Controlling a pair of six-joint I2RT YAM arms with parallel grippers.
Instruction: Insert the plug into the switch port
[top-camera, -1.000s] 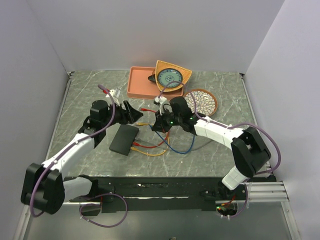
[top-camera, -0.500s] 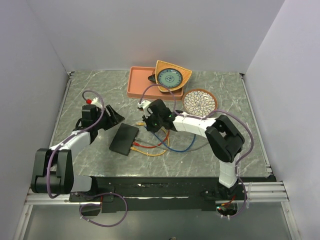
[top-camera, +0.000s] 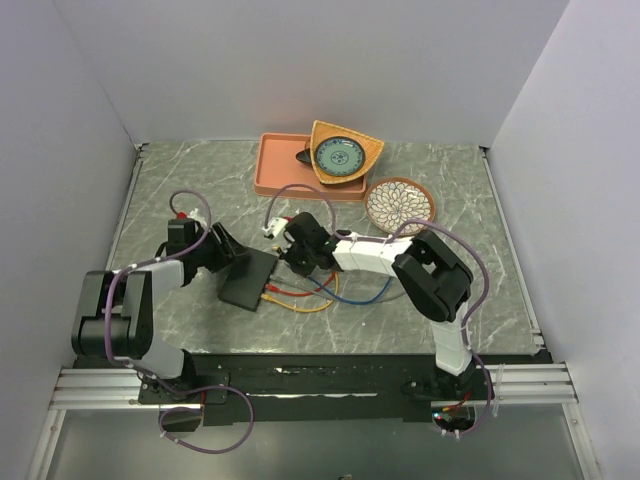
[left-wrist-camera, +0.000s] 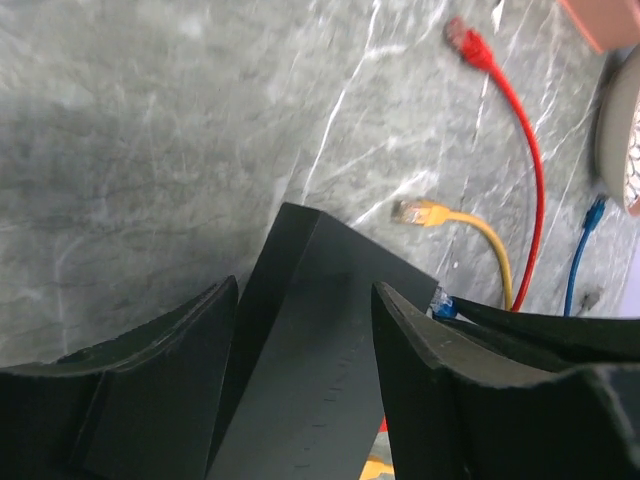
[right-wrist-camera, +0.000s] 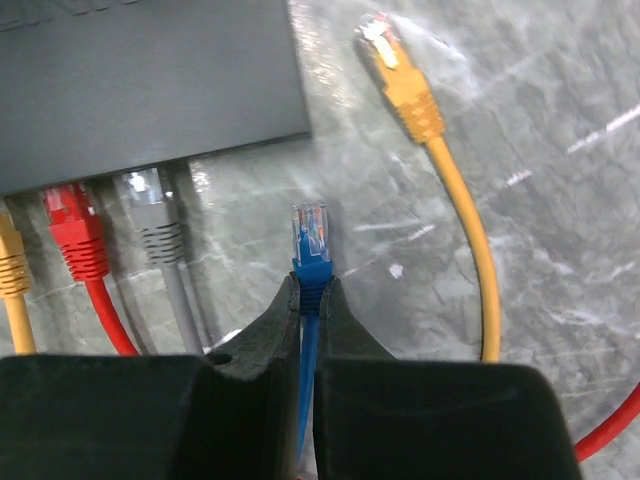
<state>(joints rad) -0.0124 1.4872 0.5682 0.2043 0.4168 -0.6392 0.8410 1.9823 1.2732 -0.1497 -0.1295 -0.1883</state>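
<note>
The surface (top-camera: 450, 270) is grey, marbled and faintly glossy. On it, at about 8 o'clock from its middle, lies the switch (top-camera: 248, 278), a flat matte-black box with sharp corners.

The left end effector (left-wrist-camera: 305, 295) has its broad black fingers apart, one on each side of an end of the switch. I cannot tell whether they press on it.

The right end effector (right-wrist-camera: 308, 290) is clamped together on a thin blue cable, just behind the blue plug (right-wrist-camera: 310, 235), a small clear-tipped connector. It sits at 5 o'clock from the switch's corner, near the port edge but apart from it.

A red plug (right-wrist-camera: 68, 225) and a grey plug (right-wrist-camera: 145, 195), both ribbed, meet that edge and look seated. A yellow plug (right-wrist-camera: 395, 62) lies loose at 1 o'clock from the blue one.

In my judgement the plug is grasped and roughly aimed. Lining it up with a free port and pushing it in are left.
</note>
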